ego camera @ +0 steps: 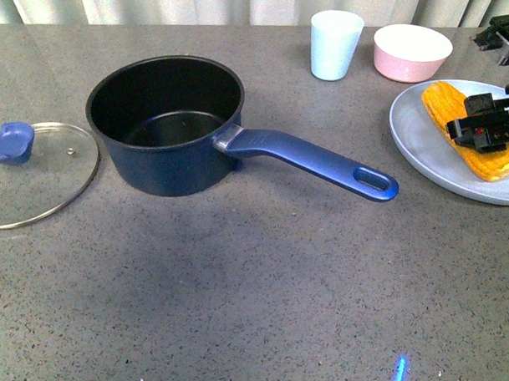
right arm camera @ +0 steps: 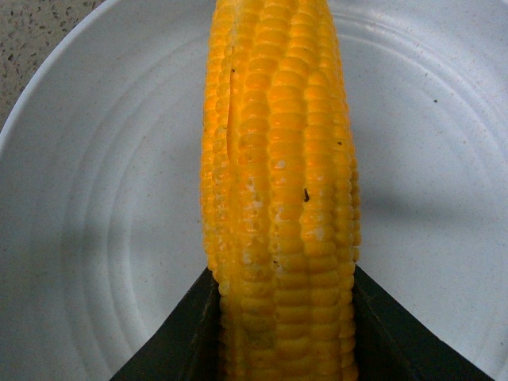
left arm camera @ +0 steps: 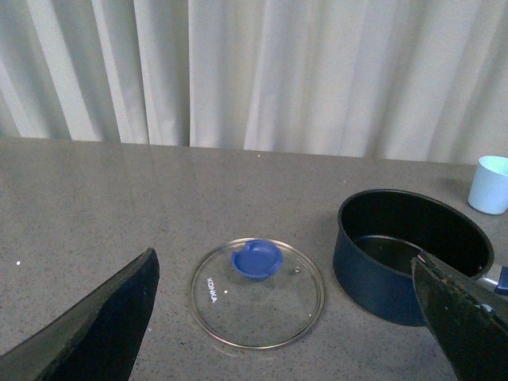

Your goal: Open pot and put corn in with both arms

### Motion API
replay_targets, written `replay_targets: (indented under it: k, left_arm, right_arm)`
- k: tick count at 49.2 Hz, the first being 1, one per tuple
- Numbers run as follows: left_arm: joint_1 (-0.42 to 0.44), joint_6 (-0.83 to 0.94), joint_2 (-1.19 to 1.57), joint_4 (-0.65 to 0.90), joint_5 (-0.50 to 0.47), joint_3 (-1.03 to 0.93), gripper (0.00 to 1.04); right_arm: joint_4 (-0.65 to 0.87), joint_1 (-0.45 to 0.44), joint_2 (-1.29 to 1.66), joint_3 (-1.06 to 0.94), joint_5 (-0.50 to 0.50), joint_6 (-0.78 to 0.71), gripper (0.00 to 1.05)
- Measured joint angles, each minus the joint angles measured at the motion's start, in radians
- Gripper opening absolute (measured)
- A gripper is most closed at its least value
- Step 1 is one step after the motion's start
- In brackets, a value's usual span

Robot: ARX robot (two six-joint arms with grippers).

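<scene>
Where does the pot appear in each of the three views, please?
Front view: pot left of centre, between lid and plate.
Left wrist view: pot between lid and cup.
Right wrist view: not in it; only corn on the plate.
Shared landmark: lid links front and left wrist; corn links front and right wrist.

R gripper (ego camera: 484, 131) at far right of front view, low, wrist and cables above it. Jaws straddle the corn (right arm camera: 278, 159), one against each side, closed on it. L gripper (left arm camera: 284, 258) spread wide, nothing between fingers (left arm camera: 103, 325), raised and angled downward. L arm not in front view.
</scene>
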Motion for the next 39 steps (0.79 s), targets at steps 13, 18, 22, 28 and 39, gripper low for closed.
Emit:
replay_targets:
  k: [13, 18, 22, 28, 39]
  left_arm:
    - [0.0, 0.0, 0.0, 0.0, 0.0, 0.0, 0.96]
    - [0.0, 0.0, 0.0, 0.0, 0.0, 0.0, 0.96]
    - [0.0, 0.0, 0.0, 0.0, 0.0, 0.0, 0.96]
    - [0.0, 0.0, 0.0, 0.0, 0.0, 0.0, 0.96]
    - [0.0, 0.0, 0.0, 0.0, 0.0, 0.0, 0.96]
  right_arm:
    - [-0.05, 0.0, -0.159, -0.021, -0.089, -0.01, 0.22]
    - [-0.061, 0.039, -0.21, 0.014, -0.105, -0.004, 0.2]
    - [-0.068, 0.087, -0.222, 0.056, -0.114, 0.005, 0.19]
    - [-0.089, 0.205, -0.195, 0.151, -0.124, 0.026, 0.18]
    - [-0.182, 0.431, 0.032, 0.461, -0.126, 0.062, 0.15]
